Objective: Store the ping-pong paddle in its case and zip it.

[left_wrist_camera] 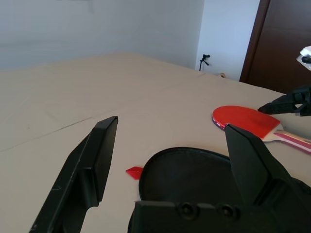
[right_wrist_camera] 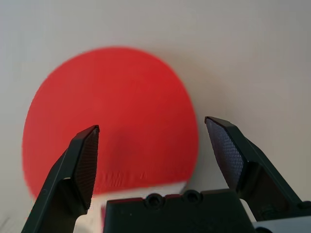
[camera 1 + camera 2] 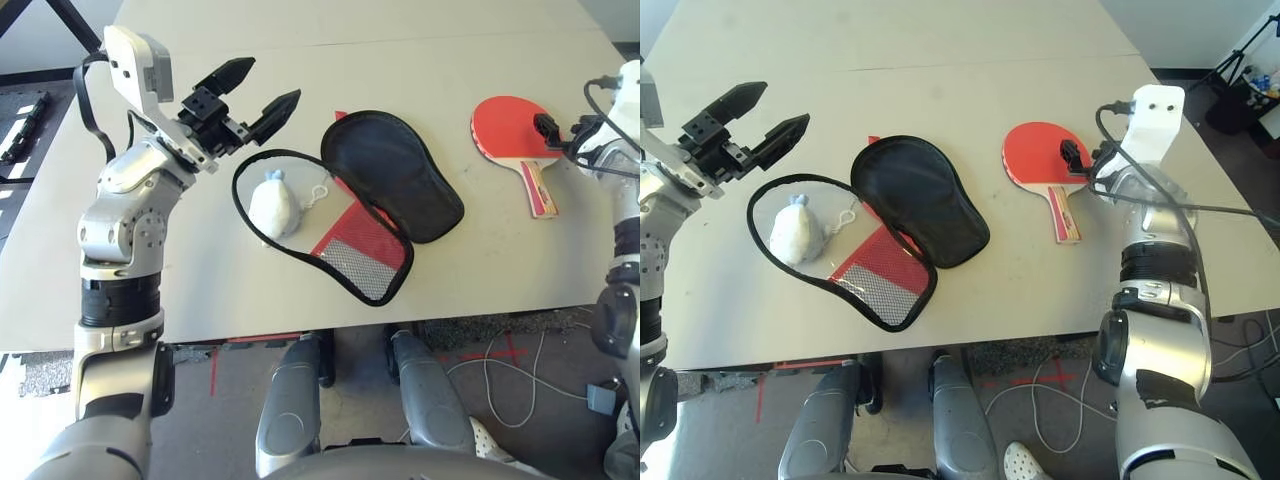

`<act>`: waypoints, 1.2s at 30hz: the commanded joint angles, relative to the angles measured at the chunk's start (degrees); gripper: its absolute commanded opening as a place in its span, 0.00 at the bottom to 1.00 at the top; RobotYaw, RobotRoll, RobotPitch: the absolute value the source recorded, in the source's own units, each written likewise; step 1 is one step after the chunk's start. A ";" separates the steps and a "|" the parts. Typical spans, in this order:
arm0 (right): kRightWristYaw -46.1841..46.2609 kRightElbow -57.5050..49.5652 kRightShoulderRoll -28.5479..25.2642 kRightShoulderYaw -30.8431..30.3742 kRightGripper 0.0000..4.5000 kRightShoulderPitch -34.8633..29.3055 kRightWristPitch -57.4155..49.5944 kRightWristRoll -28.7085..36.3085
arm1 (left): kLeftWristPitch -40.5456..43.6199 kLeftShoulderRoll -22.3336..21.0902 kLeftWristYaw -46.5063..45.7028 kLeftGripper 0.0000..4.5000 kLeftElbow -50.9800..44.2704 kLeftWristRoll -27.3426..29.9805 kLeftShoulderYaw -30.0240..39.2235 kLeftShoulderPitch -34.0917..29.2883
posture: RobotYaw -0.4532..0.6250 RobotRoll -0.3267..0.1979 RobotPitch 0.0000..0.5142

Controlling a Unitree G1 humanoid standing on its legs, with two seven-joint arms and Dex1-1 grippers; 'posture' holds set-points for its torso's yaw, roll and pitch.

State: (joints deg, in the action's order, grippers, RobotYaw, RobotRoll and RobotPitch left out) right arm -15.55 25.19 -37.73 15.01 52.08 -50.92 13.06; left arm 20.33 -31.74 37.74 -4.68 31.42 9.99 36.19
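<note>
Paddle (image 3: 1038,152) flat on table (image 3: 970,70) – handle toward robot; both tools (image 2: 151,141) (image 3: 248,98) spread, empty

A small white plush toy (image 3: 272,205) with a thin looped white cord (image 3: 318,196) is being seen lying on its side on a broad pale beige table (image 3: 420,50), above a grey floor crossed by loose cables (image 3: 510,385).

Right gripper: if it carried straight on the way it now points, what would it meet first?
Most likely the red face of the ping-pong paddle: the open right gripper points down at the blade. How far above it cannot be told.
</note>
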 commanded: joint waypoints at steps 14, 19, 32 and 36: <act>-4.56 -13.38 -6.20 -12.93 1.00 3.94 -36.88 2.46 | -2.76 2.88 2.28 1.00 2.08 -3.54 -2.72 0.01 | 0.37 0.62 0.54; -5.18 -8.92 -5.30 -15.40 1.00 3.81 -32.81 1.00 | -2.51 3.40 1.62 1.00 0.66 -3.83 -2.82 -0.60 | 0.38 0.62 0.56; -7.24 -0.78 -3.07 -17.93 0.62 3.70 -26.30 -1.60 | -1.28 2.85 0.83 1.00 -2.20 -4.64 -2.39 -2.28 | 0.42 0.62 0.57; -7.39 -2.16 -3.25 -17.78 0.36 3.38 -25.09 -2.03 | -1.34 2.78 0.89 1.00 -2.01 -4.81 -2.41 -2.27 | 0.42 0.62 0.56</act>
State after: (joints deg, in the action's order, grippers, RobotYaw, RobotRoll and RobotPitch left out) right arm -22.93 22.96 -41.19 -1.63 56.47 -76.34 11.94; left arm 18.54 -28.42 38.36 -5.80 26.93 7.79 34.71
